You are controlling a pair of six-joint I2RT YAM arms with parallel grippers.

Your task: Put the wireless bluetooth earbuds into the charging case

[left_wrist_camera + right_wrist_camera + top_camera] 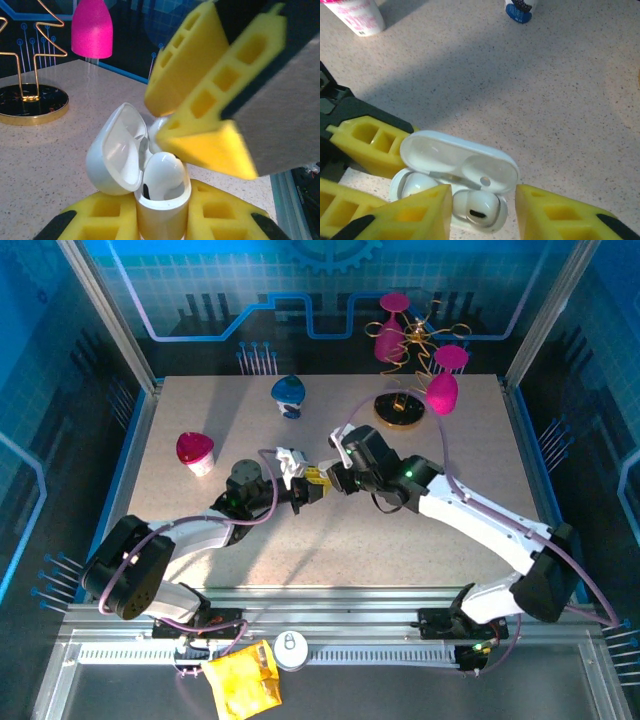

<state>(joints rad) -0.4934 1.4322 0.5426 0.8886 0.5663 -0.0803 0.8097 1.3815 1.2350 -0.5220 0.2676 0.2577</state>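
The white charging case stands upright with its lid hinged open to the left, and my left gripper is shut on its body between the yellow fingers. One white earbud sits in the near socket, and a second earbud shows behind it. In the right wrist view both earbuds lie in the case under the lid. My right gripper hovers open just above the case, a finger on each side of the far earbud. The two grippers meet at mid-table.
A pink-topped cup stands at the left and a blue-topped one at the back. A gold wire stand with pink ornaments is at the back right. A dark round part belongs to the left arm.
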